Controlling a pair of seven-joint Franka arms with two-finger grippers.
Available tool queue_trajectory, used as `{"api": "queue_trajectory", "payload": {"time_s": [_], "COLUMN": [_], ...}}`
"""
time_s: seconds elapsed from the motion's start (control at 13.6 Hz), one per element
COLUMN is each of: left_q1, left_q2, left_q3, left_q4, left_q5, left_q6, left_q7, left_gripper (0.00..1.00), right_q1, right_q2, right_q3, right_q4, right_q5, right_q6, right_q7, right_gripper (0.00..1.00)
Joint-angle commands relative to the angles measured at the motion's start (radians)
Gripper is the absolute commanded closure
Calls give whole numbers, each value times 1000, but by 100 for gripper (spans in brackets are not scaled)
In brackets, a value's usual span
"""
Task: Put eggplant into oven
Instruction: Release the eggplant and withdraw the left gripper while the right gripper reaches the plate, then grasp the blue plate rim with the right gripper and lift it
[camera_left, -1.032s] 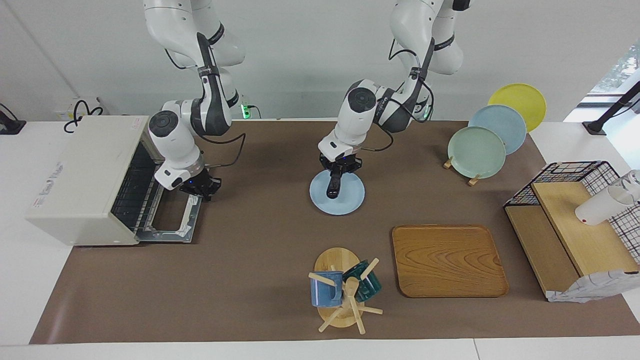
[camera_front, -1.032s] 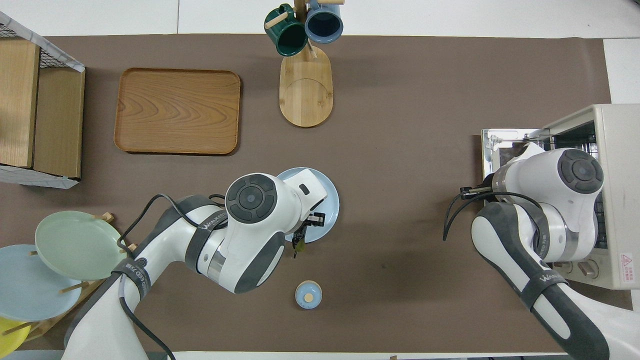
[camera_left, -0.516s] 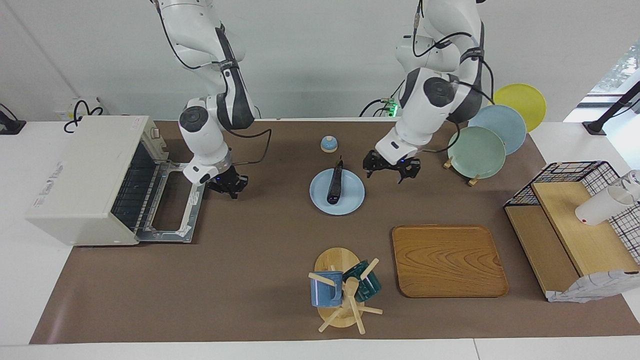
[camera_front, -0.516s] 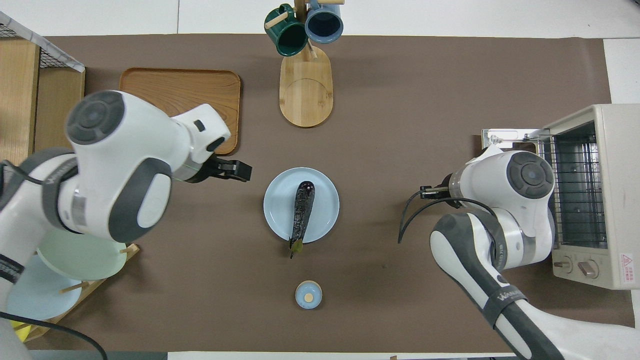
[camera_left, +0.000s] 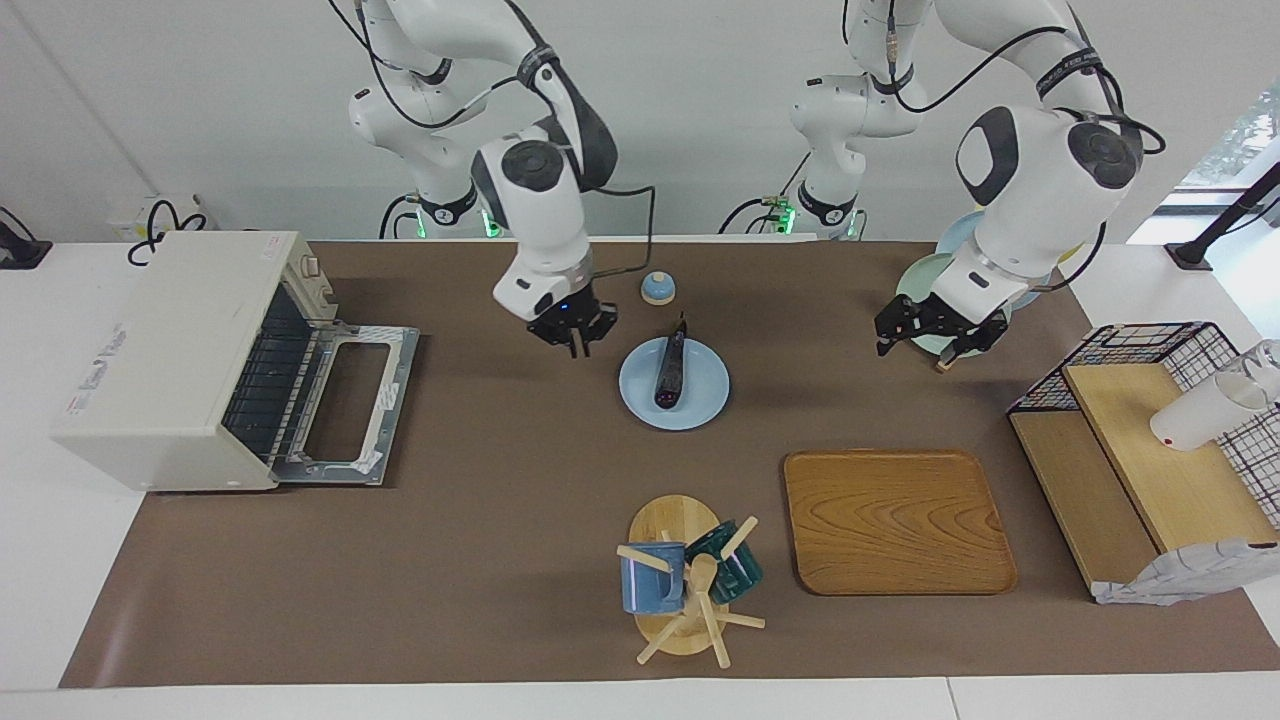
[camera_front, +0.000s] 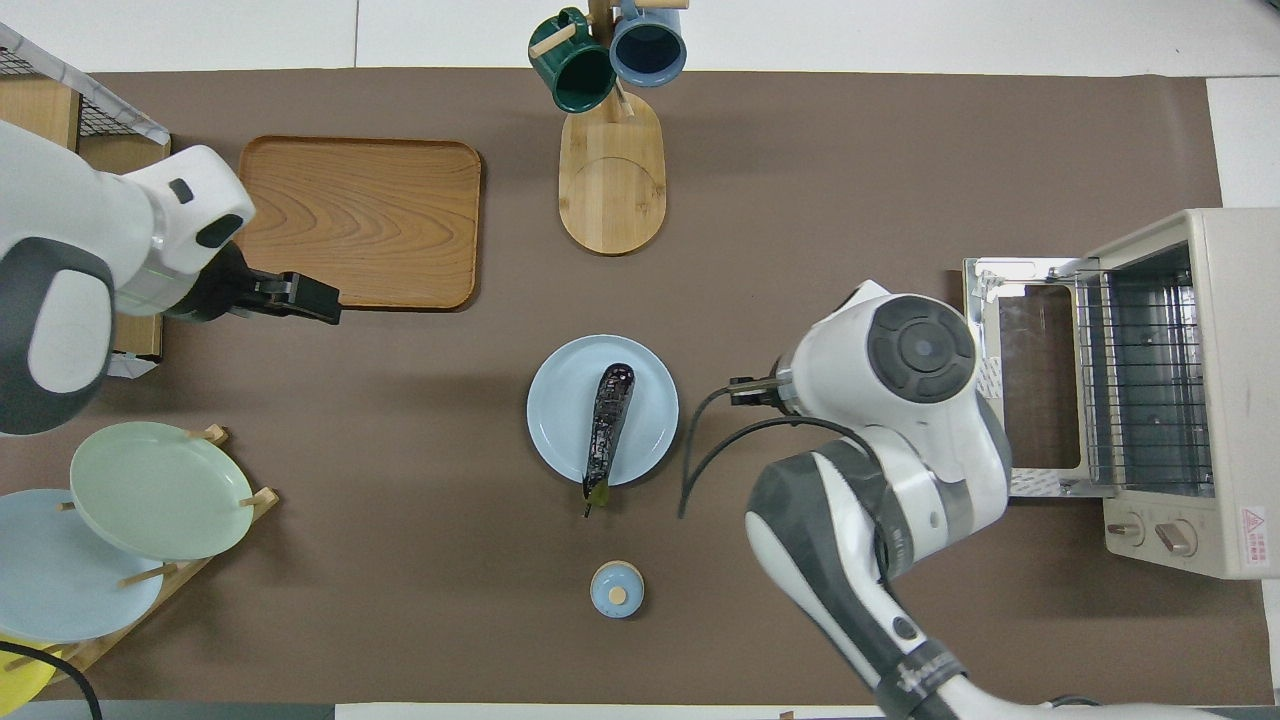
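The eggplant (camera_left: 669, 372) lies on a light blue plate (camera_left: 700, 405) in the middle of the mat, its stem toward the robots. It also shows in the overhead view (camera_front: 608, 425). The cream-white oven (camera_left: 165, 350) stands at the right arm's end of the table with its door (camera_left: 350, 400) dropped open and the wire rack showing (camera_front: 1145, 380). My right gripper (camera_left: 572, 335) hangs over the mat beside the plate, on the oven's side, holding nothing. My left gripper (camera_left: 938, 338) is open and empty over the mat by the plate rack (camera_front: 300, 296).
A small blue lidded jar (camera_left: 657, 288) sits nearer to the robots than the plate. A wooden tray (camera_left: 895, 520) and a mug stand (camera_left: 685, 580) lie farther out. A rack of plates (camera_left: 955, 300) and a wire basket shelf (camera_left: 1140, 440) are at the left arm's end.
My left gripper let go of the eggplant on the plate and drew away toward the plate rack. My right gripper left the open oven door and moved up beside the plate.
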Motion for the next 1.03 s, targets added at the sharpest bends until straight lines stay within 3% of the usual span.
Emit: {"api": "queue_trajectory", "payload": {"time_s": [0.0, 0.15, 0.29, 0.37, 0.52, 0.81, 0.96], "left_q1": [26, 28, 28, 23, 2, -2, 5], "left_q2": [-6, -7, -7, -7, -20, -95, -112], "left_q3": [-14, -11, 0, 0, -1, -3, -3], "left_q4": [127, 176, 221, 239, 238, 83, 46], "left_q5": [59, 81, 113, 117, 140, 140, 140], "left_q6": [-157, -240, -303, -326, -326, -198, -168], "left_q7": [-5, -12, -12, -14, -43, -58, -57], "left_gripper": [0, 0, 0, 0, 0, 0, 0], "right_q1": [97, 154, 200, 204, 204, 215, 218], "right_q2": [287, 381, 372, 359, 351, 302, 296], "right_q3": [-9, -9, -9, -9, -8, -8, -8], "right_q4": [394, 458, 346, 304, 282, 104, 76], "right_q5": [-40, -56, -83, -111, -157, -171, -171], "right_q6": [-112, -73, 85, 106, 110, 262, 290], "right_q7": [164, 262, 269, 266, 263, 216, 212], "right_gripper": [68, 67, 64, 59, 59, 59, 60]}}
